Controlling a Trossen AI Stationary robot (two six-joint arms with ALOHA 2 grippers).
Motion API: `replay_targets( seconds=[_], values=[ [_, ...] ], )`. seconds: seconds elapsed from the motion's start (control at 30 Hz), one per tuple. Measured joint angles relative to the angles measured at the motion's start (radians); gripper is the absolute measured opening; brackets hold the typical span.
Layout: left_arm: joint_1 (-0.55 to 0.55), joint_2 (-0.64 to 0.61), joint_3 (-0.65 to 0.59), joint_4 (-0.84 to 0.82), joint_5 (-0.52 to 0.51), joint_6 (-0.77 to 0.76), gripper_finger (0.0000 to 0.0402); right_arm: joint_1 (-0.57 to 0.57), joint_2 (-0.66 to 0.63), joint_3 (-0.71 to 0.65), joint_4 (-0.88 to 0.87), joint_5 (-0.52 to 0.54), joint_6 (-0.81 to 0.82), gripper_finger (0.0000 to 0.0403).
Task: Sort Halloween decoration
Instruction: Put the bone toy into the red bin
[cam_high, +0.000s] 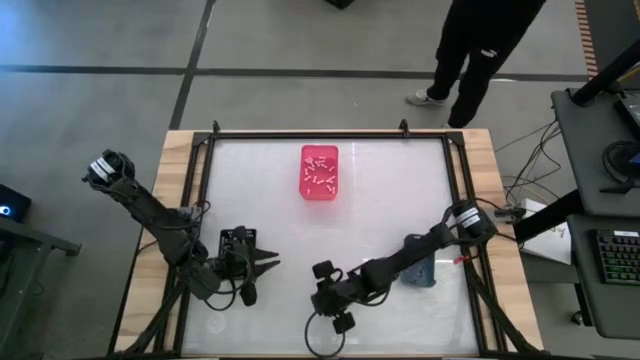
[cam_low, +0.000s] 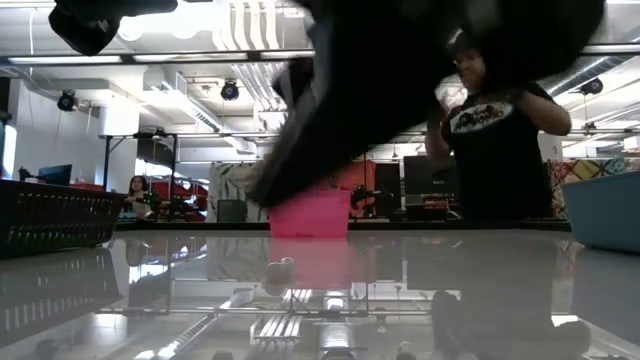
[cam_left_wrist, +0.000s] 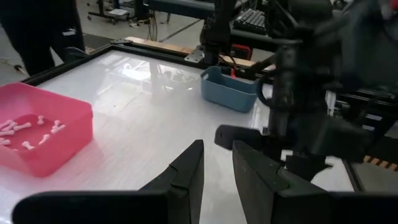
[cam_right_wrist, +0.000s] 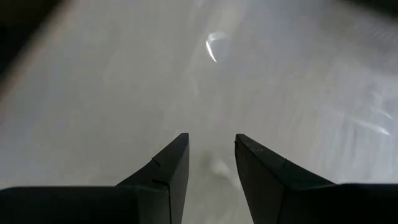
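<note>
Item: white Halloween decoration pieces (cam_high: 320, 178), lying in the pink bin (cam_high: 305, 190), upper centre of frame. My left gripper (cam_high: 268, 263), lower left: fingers apart, empty. My right gripper (cam_right_wrist: 211, 163), lower centre: fingers apart, empty.

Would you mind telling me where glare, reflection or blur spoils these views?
Low view: a blurred dark arm fills the top; the glossy table mirrors the pink bin. Right wrist view: hazy table surface with a glare streak past the right gripper. Left wrist view: the other arm is soft.
</note>
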Motion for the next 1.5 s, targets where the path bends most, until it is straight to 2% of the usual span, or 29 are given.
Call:
replay_targets(
  seconds=[0.1, 0.3, 0.5, 0.97, 1.2, 1.5],
  values=[
    [0.0, 0.0, 0.0, 0.003, -0.005, 0.0, 0.0068, 0.0, 0.02, -0.002, -0.047, 0.05, 0.007, 0.0123],
    [0.0, 0.0, 0.0, 0.006, -0.005, -0.001, 0.0068, -0.021, 0.025, -0.003, -0.044, 0.053, -0.006, 0.0123],
    [0.0, 0.0, 0.0, 0.007, -0.004, -0.001, 0.0068, -0.04, 0.029, -0.005, -0.048, -0.008, -0.012, 0.0123],
    [0.0, 0.0, 0.0, 0.008, -0.003, -0.001, 0.0068, -0.054, 0.032, -0.041, -0.033, -0.028, -0.035, 0.012],
    [0.0, 0.0, 0.0, 0.008, -0.002, -0.001, 0.0068, -0.064, 0.032, -0.044, -0.011, -0.061, -0.049, 0.0088],
    [0.0, 0.0, 0.0, 0.008, -0.002, -0.001, 0.0068, -0.084, 0.059, -0.043, 0.006, -0.146, -0.046, 0.0021]
  ],
)
